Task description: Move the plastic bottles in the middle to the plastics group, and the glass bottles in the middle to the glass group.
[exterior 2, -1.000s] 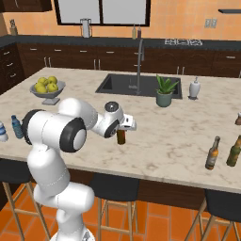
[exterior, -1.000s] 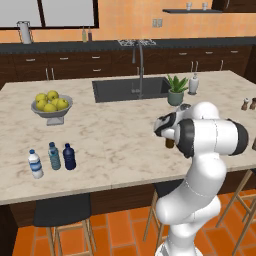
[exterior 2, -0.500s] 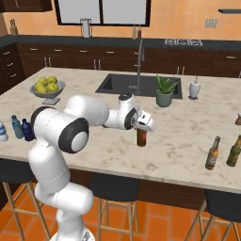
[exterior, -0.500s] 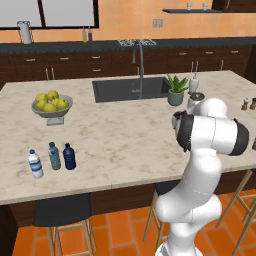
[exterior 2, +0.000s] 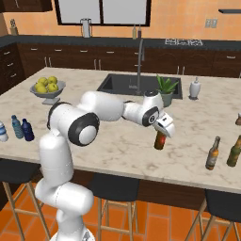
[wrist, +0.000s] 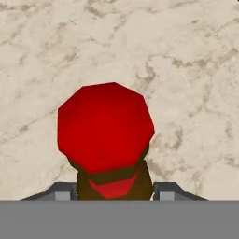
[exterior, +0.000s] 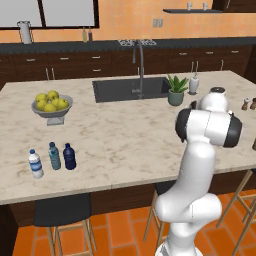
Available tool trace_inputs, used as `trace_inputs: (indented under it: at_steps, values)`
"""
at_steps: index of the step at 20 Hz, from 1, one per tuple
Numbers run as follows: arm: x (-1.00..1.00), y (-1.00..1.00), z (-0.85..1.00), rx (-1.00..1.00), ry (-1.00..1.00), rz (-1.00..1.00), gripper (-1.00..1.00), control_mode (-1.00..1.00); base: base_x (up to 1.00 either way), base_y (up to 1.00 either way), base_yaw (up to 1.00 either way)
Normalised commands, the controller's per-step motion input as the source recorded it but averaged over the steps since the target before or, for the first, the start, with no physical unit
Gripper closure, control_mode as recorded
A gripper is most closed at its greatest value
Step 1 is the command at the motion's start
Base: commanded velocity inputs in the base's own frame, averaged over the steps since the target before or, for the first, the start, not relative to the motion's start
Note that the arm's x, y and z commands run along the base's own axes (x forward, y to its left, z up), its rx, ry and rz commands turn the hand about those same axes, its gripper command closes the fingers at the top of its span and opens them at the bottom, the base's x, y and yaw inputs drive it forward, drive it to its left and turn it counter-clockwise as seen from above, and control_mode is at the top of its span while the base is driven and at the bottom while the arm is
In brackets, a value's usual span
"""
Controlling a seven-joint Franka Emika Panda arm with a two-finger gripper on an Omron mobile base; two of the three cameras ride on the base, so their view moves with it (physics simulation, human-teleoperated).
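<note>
1. The gripper [exterior 2: 162, 134] is closed on the brown bottle [exterior 2: 160, 140]. In the hand view its two grey finger tips [wrist: 60, 191] press the bottle from both sides, just under the red cap [wrist: 105, 123].
2. The bottle hangs upright under the hand, so its long axis stands vertical. It is over the bare marble counter [exterior 2: 117, 146] near the front edge; whether it is clear of the surface I cannot tell.
3. The glass group [exterior: 249, 104], one brown and one green beer bottle, stands to the robot's right, at the far right end of the counter. I think the next carry must go in that direction.
4. The navy bottle [exterior: 69, 156] stands just beside the two water bottles [exterior: 44, 160] on the left, well apart from the hand.
5. Compared with one second ago, the arm has stretched further right and carried the bottle with it; the grip looks unchanged.
</note>
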Motion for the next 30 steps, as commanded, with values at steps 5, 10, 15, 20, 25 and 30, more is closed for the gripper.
trace_inputs:
  at_steps: [5,10,15,20,25,30]
  values:
    - [-0.20,-1.00,0.00,0.01,-0.06,-0.22,1.00,-1.00,0.00,0.00,0.00]
    - [-0.22,-0.39,-0.06,-0.02,-0.09,-0.05,1.00,-1.00,0.00,0.00,0.00]
    - [0.00,-0.10,0.00,-0.12,-0.05,0.00,1.00,-1.00,0.00,0.00,0.00]
    - [-0.02,-0.07,0.01,-0.21,0.00,0.00,1.00,-1.00,0.00,0.00,0.00]
    - [0.00,-0.21,0.00,-0.08,0.00,0.00,1.00,-1.00,0.00,0.00,0.00]
    - [0.00,-0.50,-0.01,0.02,0.00,-0.03,1.00,-1.00,0.00,0.00,0.00]
